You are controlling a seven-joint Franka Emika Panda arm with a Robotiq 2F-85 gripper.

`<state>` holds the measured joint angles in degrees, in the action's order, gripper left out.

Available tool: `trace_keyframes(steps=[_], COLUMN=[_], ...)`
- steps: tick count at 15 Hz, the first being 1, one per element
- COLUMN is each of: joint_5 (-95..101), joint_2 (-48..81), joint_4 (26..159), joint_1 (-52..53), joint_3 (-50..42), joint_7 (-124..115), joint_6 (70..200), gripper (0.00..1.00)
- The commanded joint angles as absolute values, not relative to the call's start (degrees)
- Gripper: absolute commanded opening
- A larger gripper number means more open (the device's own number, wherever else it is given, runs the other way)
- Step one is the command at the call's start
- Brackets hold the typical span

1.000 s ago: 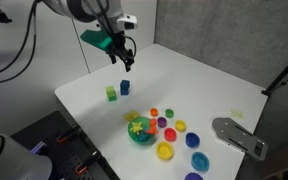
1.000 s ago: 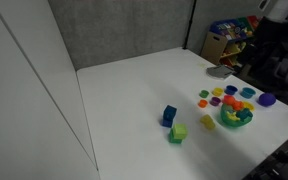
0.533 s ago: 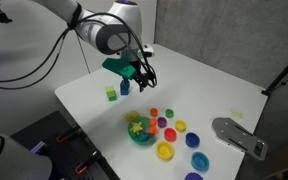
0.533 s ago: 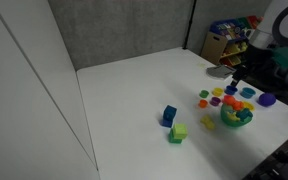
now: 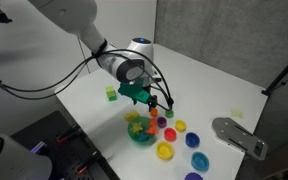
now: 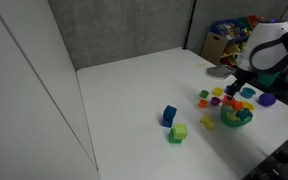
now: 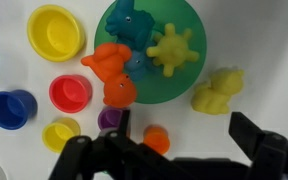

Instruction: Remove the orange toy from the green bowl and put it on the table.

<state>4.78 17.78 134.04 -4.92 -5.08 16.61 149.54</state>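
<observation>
The green bowl (image 7: 174, 85) fills the top middle of the wrist view and shows in both exterior views (image 5: 140, 136) (image 6: 235, 119). It holds a teal toy (image 7: 134, 20) and a yellow spiky toy (image 7: 171, 48). The orange toy (image 7: 112, 72) lies at its rim, partly over the edge on the side of the cups. My gripper (image 7: 184, 140) is open and empty. It hangs above the white table (image 5: 199, 85) just beside the bowl, over a small orange cup (image 7: 156, 138). In an exterior view it (image 5: 156, 101) is above the bowl's far side.
A yellow toy (image 7: 216, 92) lies on the table beside the bowl. Yellow (image 7: 56, 30), red (image 7: 70, 95), blue (image 7: 11, 107) and purple (image 7: 108, 120) cups stand around. A blue cube (image 6: 169, 115) and a green cube (image 6: 178, 132) sit apart. A grey device (image 5: 239, 135) is at the table's edge.
The arm has moved from above the cubes across the table and down to the bowl and cups. The gripper stays open. No object has moved.
</observation>
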Motion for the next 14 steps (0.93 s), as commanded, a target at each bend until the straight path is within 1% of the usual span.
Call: trace_keyframes(steps=[1, 5, 11, 12, 13, 14], joint_5=[8.44, 10.55, 14.43, 14.77, 15.09, 15.26], joint_2=[24.71, 29.49, 32.99, 33.29, 33.4, 33.53], joint_4=[128.33, 124.56, 122.71, 122.54, 122.34, 122.12], joint_1=[-5.74, -5.87, -5.19, -5.1, -5.0, -4.93], joint_3=[-6.23, -7.75, -10.0, -10.16, -10.27, -10.34], joint_7=[15.34, 14.41, 12.96, 12.71, 12.55, 12.32], joint_6=[150.49, 150.35, 149.81, 149.53, 149.19, 148.91], gripper=[1.0, 1.0, 1.0, 0.75, 0.72, 0.66])
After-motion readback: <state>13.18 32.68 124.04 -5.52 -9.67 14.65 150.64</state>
